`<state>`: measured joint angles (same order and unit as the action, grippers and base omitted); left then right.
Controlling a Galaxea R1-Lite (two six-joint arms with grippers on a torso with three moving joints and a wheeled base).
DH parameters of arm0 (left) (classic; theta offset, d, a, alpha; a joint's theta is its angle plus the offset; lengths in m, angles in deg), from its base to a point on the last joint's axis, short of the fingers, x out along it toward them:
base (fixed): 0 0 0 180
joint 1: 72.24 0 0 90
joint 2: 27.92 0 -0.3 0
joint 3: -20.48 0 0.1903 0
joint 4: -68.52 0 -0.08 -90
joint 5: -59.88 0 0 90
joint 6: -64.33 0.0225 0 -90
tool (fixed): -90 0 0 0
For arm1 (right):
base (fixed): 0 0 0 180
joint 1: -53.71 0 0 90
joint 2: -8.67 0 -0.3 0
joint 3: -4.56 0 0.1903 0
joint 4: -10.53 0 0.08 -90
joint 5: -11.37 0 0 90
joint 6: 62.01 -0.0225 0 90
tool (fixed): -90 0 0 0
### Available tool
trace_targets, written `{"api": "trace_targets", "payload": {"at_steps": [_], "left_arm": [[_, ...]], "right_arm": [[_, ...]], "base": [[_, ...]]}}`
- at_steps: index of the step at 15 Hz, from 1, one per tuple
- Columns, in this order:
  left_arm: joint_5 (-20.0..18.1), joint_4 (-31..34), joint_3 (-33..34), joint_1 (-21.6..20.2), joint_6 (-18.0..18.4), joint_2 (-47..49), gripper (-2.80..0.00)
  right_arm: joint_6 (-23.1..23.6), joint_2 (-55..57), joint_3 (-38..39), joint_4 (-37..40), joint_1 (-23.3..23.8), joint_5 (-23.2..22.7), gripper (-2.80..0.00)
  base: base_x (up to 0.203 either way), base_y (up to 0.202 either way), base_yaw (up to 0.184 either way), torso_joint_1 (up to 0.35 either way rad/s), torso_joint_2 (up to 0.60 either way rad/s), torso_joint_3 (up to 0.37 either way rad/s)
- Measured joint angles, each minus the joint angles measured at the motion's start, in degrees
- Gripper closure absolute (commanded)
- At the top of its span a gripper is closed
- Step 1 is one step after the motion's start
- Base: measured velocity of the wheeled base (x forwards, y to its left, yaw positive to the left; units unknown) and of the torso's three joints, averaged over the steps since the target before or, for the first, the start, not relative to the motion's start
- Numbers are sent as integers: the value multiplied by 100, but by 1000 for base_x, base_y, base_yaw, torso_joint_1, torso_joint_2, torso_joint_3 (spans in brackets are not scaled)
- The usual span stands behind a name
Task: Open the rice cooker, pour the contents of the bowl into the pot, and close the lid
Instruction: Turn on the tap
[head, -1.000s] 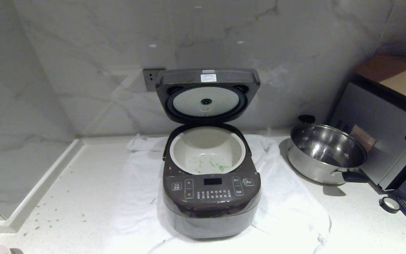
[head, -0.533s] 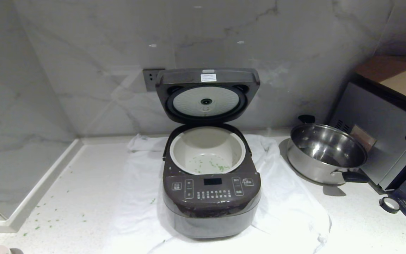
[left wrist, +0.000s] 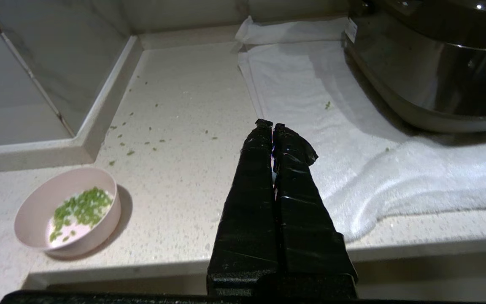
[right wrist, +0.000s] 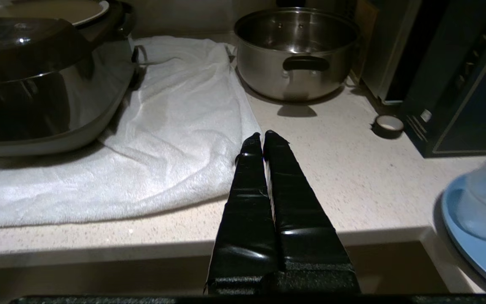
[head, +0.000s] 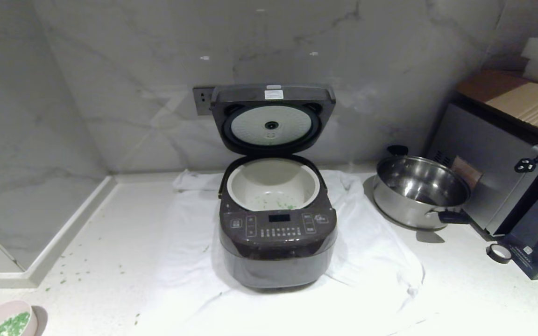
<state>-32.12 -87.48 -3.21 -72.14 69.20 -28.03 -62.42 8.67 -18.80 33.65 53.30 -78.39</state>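
We see the glossy brown rice cooker [head: 277, 242] on a rumpled white towel [head: 371, 266], its lid [head: 272, 119] upright. The round pink bowl [left wrist: 68, 211] of green contents [left wrist: 82, 210] sits on the speckled desk [left wrist: 184, 160]. The steel pan [head: 421, 191] stands rightward. Both end effectors – left [left wrist: 272, 125], right [right wrist: 263, 135] – are clenched, empty. The camera has pulled back, so the bowl shows more.

camera pulled back — bowl [head: 5, 323] still only partly visible

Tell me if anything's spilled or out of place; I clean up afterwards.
Small green bits are scattered on the counter left of the rice cooker, and a couple lie on the white towel. Nothing else stands out.
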Motion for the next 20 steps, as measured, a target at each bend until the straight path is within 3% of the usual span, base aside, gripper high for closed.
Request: {"api": "trace_targets", "payload": {"at_steps": [5, 13, 20], "left_arm": [[-11, 6, -1, 0, 1, 0, 0], [-11, 10, -2, -2, 0, 0, 0], [-9, 5, -2, -5, -3, 1, 0]], "right_arm": [[-2, 0, 0, -5, 0, 0, 0], [-2, 0, 0, -8, 0, 2, 0], [-1, 0, 0, -6, 0, 0, 0]], "base": [[-169, 0, -2, -3, 2, 3], [0, 0, 0, 0, 0, 0], [1, -7, 157, 4, 6, 2]]}}
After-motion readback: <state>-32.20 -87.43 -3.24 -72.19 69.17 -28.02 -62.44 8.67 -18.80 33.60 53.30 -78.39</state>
